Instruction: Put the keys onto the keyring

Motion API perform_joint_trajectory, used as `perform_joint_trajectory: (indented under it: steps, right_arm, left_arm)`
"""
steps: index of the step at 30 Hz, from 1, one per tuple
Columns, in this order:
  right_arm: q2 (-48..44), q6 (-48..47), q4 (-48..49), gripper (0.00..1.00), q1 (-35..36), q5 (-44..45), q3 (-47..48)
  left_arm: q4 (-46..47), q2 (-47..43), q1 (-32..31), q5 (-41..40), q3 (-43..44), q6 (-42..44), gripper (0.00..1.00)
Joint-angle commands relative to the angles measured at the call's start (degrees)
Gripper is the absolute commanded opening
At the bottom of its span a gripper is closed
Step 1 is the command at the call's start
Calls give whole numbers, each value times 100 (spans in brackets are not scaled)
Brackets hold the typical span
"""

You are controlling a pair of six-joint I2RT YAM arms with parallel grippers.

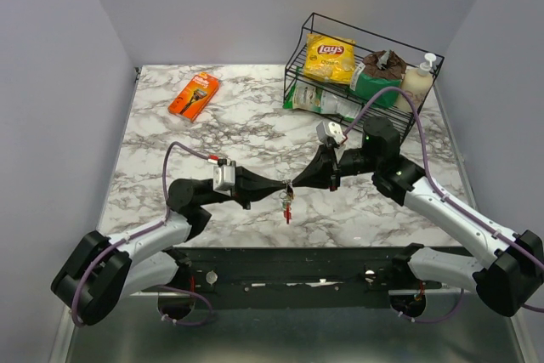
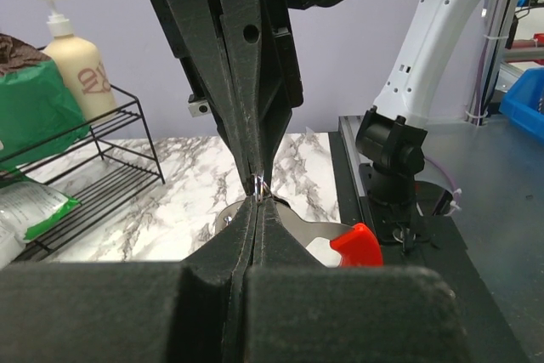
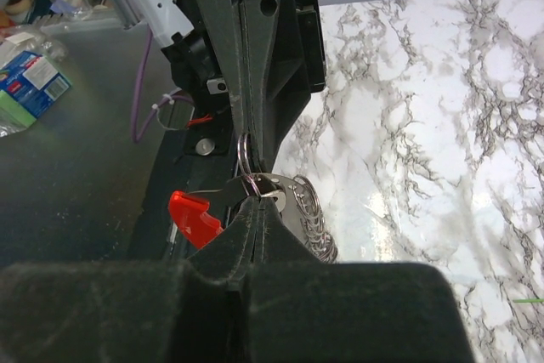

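**Ana:** Where is the keyring at this moment?

**Ben:** The keyring (image 3: 244,157), a thin metal loop, is in the air over the near half of the bench (image 1: 246,129). It sits just where the two arms meet tip to tip.

**Ana:** And how do the pincers stand?

**Ben:** The left pincer (image 1: 280,185) has its fingers pressed together, and the right pincer (image 1: 299,182) also. Both are clamped on the loop at nearly the same small spot, and their tips almost touch.

**Ana:** What about the keys?

**Ben:** The keys (image 1: 289,203) hang as a small bunch just under that spot, apart from the bench. The red-headed key (image 2: 355,244) shows well in both wrist views, with its silver part reaching toward the loop. Whether it is threaded on, I cannot tell.

**Ana:** Is there anything else?

**Ben:** A wire rack (image 1: 292,74) stands at the far right. It holds a yellow chips bag (image 1: 330,57) and a soap bottle (image 2: 75,61). An orange packet (image 1: 194,95) lies at the far left, well apart.
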Motion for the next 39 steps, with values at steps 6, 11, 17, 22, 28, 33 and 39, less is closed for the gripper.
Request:
perform_joint_trajectory:
  steps: [6,11,17,22,28,33,39]
  right_arm:
    - [101,-19,55,1,-33,-71,-63]
    - [136,-27,55,1,-33,-106,-81]
    - [223,-27,38,1,-33,-141,-90]
    - [294,-19,2,1,-33,-159,-72]
    - [111,-62,-59,18,-33,77,-54]
    - [-426,-115,-68,43,-33,675,-160]
    - [-857,-186,-77,66,-33,1221,-239]
  left_arm:
    - [963,-320,22,99,234,252,0]
    - [954,-364,13,108,269,243,0]
    - [954,-390,13,126,305,251,0]
    - [1042,-338,13,135,331,208,0]
    - [1095,-285,4,143,287,199,0]
    - [735,-425,-5,82,208,427,0]
    - [138,-671,4,55,182,717,0]
